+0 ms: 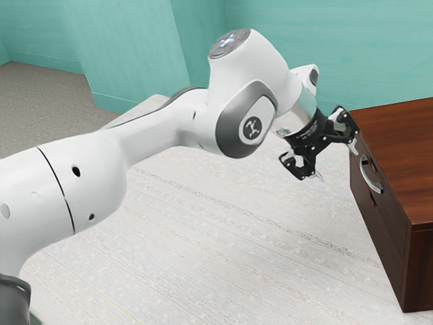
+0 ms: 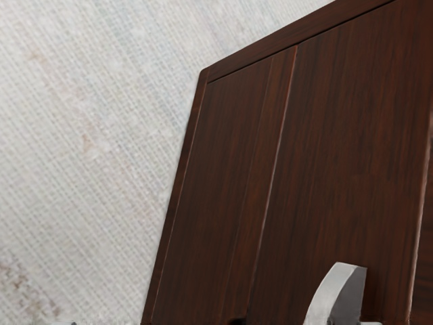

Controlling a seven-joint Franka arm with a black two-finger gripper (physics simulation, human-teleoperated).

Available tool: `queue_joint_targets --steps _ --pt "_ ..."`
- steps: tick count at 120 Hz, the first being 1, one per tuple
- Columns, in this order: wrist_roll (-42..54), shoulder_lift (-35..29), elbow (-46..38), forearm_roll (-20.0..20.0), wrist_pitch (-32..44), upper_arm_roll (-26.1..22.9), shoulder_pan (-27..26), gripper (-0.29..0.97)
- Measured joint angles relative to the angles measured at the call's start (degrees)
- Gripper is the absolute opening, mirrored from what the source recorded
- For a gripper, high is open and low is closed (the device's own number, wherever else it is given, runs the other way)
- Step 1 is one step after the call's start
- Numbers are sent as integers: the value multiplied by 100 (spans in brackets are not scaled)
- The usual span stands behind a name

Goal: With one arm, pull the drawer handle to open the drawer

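Poised just short of the curved grey metal handle (image 1: 370,175), black fingers (image 1: 298,168) spread wide, empty. Boxy drawer (image 1: 387,206) of dark grained wood on pale, woven-textured counter (image 1: 223,230).

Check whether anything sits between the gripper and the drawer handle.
Nothing visible does. The open gripper hangs short of the cabinet front, to the exterior view's left of the handle, with only an empty gap between them.

bare simulated room: teal walls (image 1: 352,47), pale tabletop (image 1: 203,237), wooden drawer cabinet (image 1: 399,145).
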Motion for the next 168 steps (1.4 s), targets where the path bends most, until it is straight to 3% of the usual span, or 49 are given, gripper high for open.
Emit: queue_joint_targets --steps 168 --pt "-1 -41 -488 28 200 11 -152 44"
